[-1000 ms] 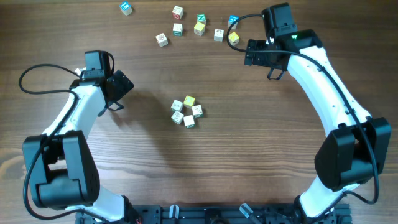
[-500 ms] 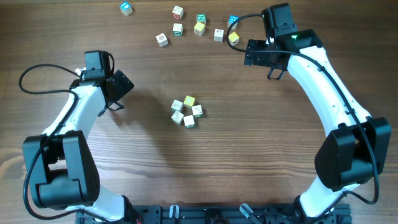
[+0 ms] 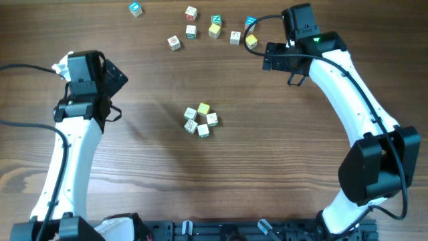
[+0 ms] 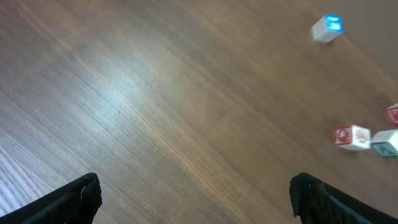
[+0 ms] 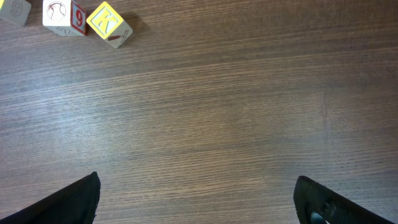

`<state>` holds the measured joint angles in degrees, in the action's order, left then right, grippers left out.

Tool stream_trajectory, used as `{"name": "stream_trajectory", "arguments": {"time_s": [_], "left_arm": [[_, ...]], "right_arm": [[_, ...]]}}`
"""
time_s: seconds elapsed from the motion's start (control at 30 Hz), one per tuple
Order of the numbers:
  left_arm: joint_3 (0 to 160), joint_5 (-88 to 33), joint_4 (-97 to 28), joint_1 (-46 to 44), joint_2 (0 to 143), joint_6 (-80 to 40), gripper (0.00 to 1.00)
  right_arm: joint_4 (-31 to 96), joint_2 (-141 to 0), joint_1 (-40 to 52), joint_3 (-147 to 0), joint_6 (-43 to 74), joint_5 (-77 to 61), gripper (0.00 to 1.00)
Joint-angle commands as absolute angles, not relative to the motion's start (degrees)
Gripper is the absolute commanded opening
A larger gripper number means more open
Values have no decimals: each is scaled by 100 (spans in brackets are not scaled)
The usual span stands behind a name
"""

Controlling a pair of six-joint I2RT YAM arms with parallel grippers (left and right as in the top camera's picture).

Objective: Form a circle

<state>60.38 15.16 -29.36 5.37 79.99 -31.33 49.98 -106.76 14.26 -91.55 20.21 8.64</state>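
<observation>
The circle (image 3: 201,119) is a tight ring of several tiny white, pale yellow and green-edged cubes at the middle of the table. My left gripper (image 3: 114,75) is open, well to the ring's upper left. In the left wrist view it (image 4: 197,198) hangs over bare wood with nothing between its fingers (image 4: 84,196). My right gripper (image 3: 267,57) is open at the upper right, far from the ring. The right wrist view shows it (image 5: 198,199) empty above bare wood. The ring is out of both wrist views.
Several loose cubes (image 3: 214,30) lie scattered along the far edge, with a blue one (image 3: 136,8) at the far left. The left wrist view shows the blue cube (image 4: 326,28) and a red one (image 4: 352,137). A yellow K cube (image 5: 109,23) lies ahead of the right gripper.
The left arm has swung up and to the left, carrying its open gripper farther from the ring. The right arm and the cubes have not moved.
</observation>
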Motion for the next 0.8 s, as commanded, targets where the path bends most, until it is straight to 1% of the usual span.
{"name": "stream_trajectory", "arguments": {"time_s": [0.0,0.07,0.13,0.23,0.37,0.43,0.6,0.77], "left_arm": [[6097,1219,-2202,506,7690,-2853,100],[6097,797,-1656,421,7651,-2558,100],[6097,493,-1168,283,7638,-2521,100],[6029,449,-1129,67,7638,-2523,100],[5684,427,-1087,21,7603,-2526,100],[5352,392,-799,21,7522,-2526,100],[4156,-97,961,21,7299,-2530,100],[3144,-150,1621,21,7041,-2596,100]], "right_arm": [[4974,-10790,1439,-9137,1953,950,100],[4974,-10790,1439,-9137,1953,950,100],[4974,-10790,1439,-9137,1951,950,100],[4974,-10790,1437,-9137,1953,950,100],[4974,-10790,1437,-9137,1953,950,100],[4974,-10790,1439,-9137,1951,950,100],[4971,-10790,1439,-9137,1953,950,100],[4974,-10790,1439,-9137,1953,950,100]]}}
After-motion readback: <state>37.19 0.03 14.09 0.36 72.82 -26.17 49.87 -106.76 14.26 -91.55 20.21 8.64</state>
